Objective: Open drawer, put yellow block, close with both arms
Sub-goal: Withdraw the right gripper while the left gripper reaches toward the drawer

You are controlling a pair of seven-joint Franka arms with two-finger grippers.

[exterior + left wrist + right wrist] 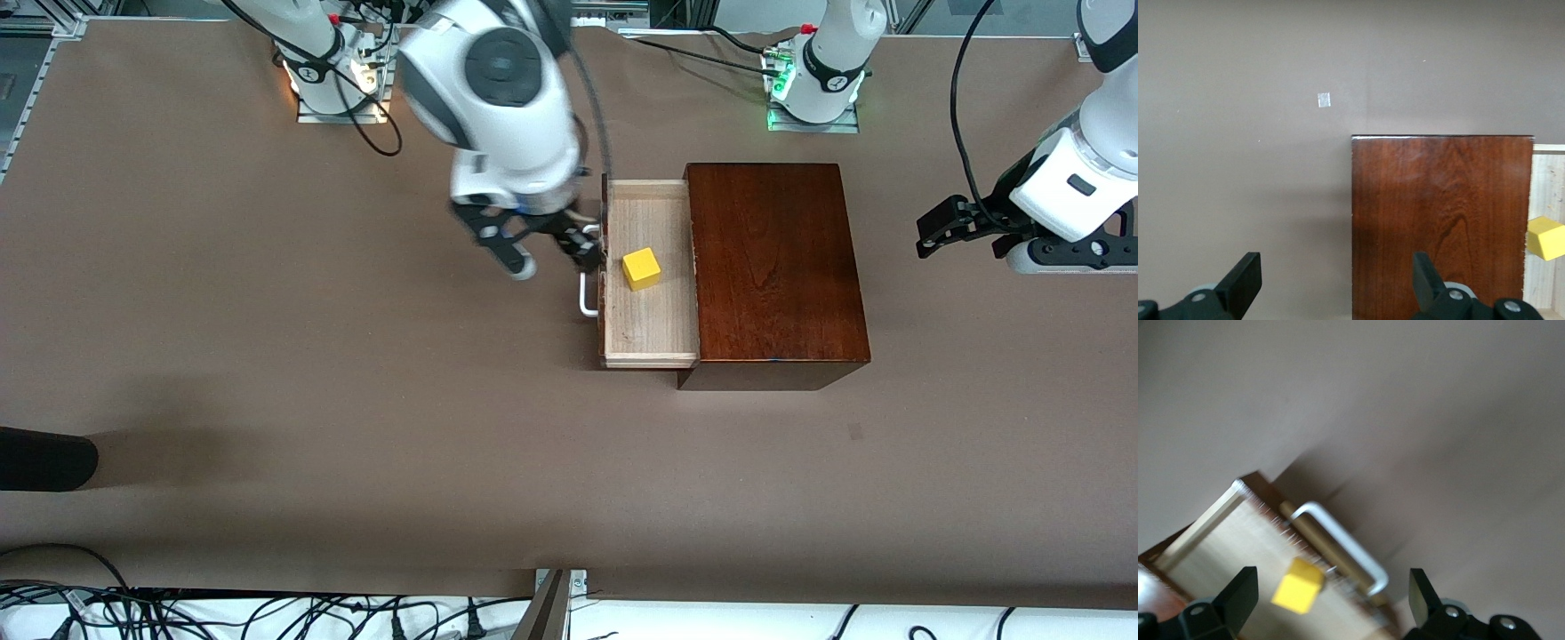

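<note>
One yellow block (641,268) inside one pulled-out drawer (648,333), just beside right gripper (553,258), fingers wide, empty, over handle (587,296). Drawer's long axis parallel to its front, opening toward right arm's end. Left gripper (956,229) wide, empty, waiting well clear of box (773,267).

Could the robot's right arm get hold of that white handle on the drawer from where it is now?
Probably yes. The right hand hangs open just beside the drawer's front, right by the white handle, and nothing lies between them. The drawer is pulled out with the yellow block inside. The left hand waits off past the box.
</note>
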